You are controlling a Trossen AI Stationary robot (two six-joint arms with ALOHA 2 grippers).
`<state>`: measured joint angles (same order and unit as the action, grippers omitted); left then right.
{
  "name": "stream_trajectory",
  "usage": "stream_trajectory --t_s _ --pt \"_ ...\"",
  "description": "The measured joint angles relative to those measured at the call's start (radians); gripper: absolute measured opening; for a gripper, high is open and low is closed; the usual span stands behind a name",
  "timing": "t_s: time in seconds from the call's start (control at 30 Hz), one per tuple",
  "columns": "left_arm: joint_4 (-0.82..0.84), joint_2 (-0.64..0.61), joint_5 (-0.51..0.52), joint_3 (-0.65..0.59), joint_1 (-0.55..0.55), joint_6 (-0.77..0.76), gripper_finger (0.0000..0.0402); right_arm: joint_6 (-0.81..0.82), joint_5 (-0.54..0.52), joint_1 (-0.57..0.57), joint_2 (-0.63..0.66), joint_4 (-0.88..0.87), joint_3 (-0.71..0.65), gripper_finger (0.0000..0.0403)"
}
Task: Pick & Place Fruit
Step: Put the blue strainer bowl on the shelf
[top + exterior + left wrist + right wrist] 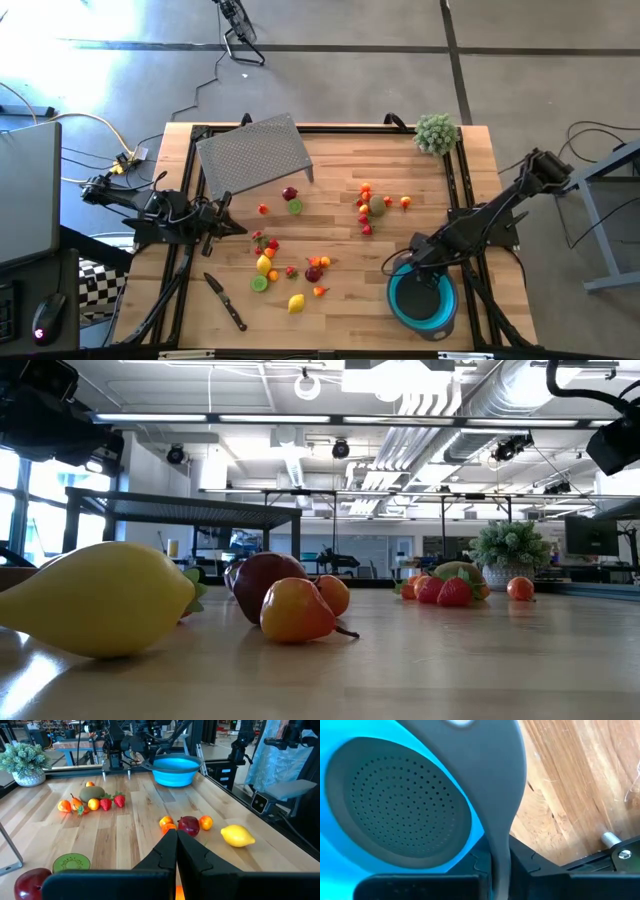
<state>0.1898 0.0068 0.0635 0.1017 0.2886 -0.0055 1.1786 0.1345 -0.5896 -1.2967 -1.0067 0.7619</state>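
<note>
- right gripper (418, 262) is clamped on the grey handle (492, 780) of the teal bowl (423, 298), at the bench's (400, 150) near-right corner; the bowl looks empty in the wrist view.
- left gripper (176, 851) is fully closed, holding nothing, parked at the bench's left edge and facing the fruit.
- fruit (290, 275) all loose on the bench: one cluster near centre-front, another (372, 205) further back right.
- Judgement: step is positioning the bowl, no fruit placed yet.
- Next move: drag the bowl nearer the fruit without tipping it, or release it and go picking.
</note>
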Motion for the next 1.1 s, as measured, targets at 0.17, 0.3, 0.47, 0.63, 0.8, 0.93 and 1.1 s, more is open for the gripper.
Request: stream_trajectory --t_s 0.17,0.3,0.47,0.63,0.8,0.93,1.1 --pt "0.0 0.0 0.0 0.0 0.0 0.0 0.0001 0.007 -0.059 0.0 0.023 -0.038 0.043 0.0022" --pt "0.0 0.0 0.0 0.0 0.0 0.0 0.0001 0.008 -0.125 0.009 0.033 -0.083 0.107 0.002" --pt "0.0 0.0 0.0 0.0 0.0 0.0 0.0001 -0.042 -0.184 0.04 0.038 -0.125 0.199 0.0011" --pt "0.0 0.0 0.0 0.0 0.0 0.0 0.0001 -0.145 -0.253 0.094 0.038 -0.122 0.278 0.001" --pt "0.0 0.0 0.0 0.0 0.0 0.0 0.0001 -0.241 -0.3 0.168 0.038 -0.119 0.339 0.001" --pt "0.0 0.0 0.0 0.0 0.0 0.0 0.0001 -0.301 -0.331 0.233 0.038 -0.112 0.389 0.001" --pt "0.0 0.0 0.0 0.0 0.0 0.0 0.0001 -0.367 -0.346 0.314 0.038 -0.075 0.44 0.001"
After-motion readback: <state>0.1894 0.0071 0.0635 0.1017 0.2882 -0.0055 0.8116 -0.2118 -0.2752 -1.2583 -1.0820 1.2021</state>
